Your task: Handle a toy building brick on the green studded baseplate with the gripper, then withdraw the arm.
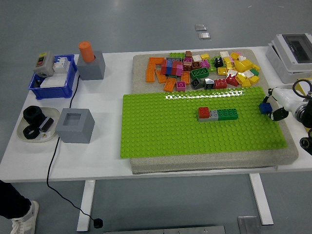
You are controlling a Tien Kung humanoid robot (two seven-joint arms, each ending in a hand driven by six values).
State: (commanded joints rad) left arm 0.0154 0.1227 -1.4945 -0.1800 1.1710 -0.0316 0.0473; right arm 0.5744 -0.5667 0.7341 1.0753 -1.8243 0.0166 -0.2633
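Green baseplate nearest us, red-grey-green row of bricks at its centre, we note small blue brick pinched in right hand fingers at the plate's right edge, loose bricks behind.

White rectangular table: beige foam mat at 3 o'clock, blue plastic bin, two grey cubes at 9.

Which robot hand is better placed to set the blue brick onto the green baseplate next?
Right. The right robot hand already holds the blue brick at the green baseplate's right edge, level with the brick row. No left arm is visible.
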